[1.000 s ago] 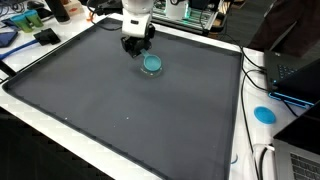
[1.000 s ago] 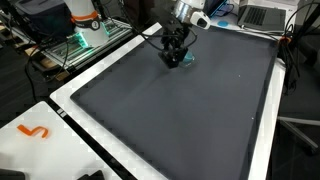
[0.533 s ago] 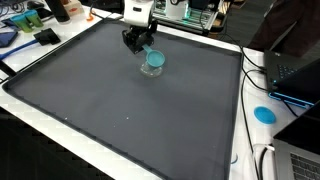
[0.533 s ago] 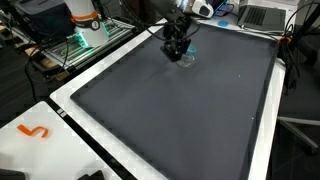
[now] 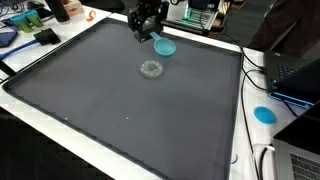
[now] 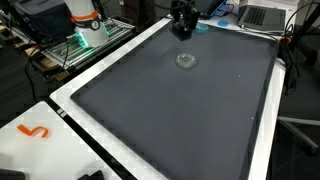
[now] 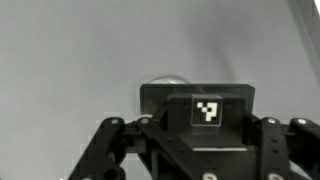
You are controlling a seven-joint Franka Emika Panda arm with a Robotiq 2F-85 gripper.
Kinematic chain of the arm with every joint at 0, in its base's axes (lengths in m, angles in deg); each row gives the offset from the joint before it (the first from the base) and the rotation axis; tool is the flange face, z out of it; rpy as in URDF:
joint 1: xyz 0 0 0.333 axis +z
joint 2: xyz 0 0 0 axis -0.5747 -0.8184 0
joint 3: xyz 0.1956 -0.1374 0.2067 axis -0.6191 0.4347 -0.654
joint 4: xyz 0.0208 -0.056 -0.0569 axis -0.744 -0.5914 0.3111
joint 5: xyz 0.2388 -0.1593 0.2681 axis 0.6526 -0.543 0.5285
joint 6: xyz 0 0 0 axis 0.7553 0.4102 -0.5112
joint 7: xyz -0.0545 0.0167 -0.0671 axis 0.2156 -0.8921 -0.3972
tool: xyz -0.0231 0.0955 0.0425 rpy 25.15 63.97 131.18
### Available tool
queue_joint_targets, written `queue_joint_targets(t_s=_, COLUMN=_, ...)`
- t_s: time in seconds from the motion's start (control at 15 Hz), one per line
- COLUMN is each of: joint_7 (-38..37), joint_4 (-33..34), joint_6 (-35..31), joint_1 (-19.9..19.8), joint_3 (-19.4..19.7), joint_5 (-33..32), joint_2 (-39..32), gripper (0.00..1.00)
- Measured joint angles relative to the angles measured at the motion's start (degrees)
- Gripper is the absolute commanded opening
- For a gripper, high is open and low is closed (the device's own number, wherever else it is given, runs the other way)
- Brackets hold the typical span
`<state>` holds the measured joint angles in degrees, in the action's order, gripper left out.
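Note:
In an exterior view my gripper [image 5: 153, 36] hangs above the far edge of the dark mat [image 5: 120, 110]. It is shut on the handle of a teal round scoop [image 5: 166, 46] and holds it in the air. A clear round dish [image 5: 152, 69] sits on the mat below and in front of the gripper, apart from it. The gripper [image 6: 183, 22] and the clear dish [image 6: 186, 60] also show from the opposite side. In the wrist view the gripper body [image 7: 200, 125] with its square marker fills the lower middle of the frame. The fingertips are hidden and a pale round shape [image 7: 167, 80] peeks out behind.
A white border [image 5: 60, 125] rings the mat. A blue disc [image 5: 264, 113] and laptops [image 5: 295, 70] lie to one side. Tools and boxes [image 5: 30, 25] crowd the far corner. An orange hook [image 6: 34, 131] lies on the white table. A lit machine [image 6: 85, 25] stands behind.
The gripper has risen and moved toward the far edge with the teal scoop. The scoop has come away from the clear dish, which stays on the mat.

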<state>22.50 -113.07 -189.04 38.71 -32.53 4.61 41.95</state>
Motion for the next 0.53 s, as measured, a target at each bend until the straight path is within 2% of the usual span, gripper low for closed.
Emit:
queue_joint_targets(t_s=0.27, joint_7=-7.0, joint_4=0.7, joint_6=3.0, joint_1=2.9, joint_3=-1.0, joint_5=-0.3, joint_2=3.5, gripper=0.28)
queue_joint_targets(t_s=0.53, joint_7=-17.2, joint_4=3.0, joint_6=6.6, joint_1=6.1, joint_3=-2.9, joint_5=-3.0, joint_2=4.0, gripper=0.28)
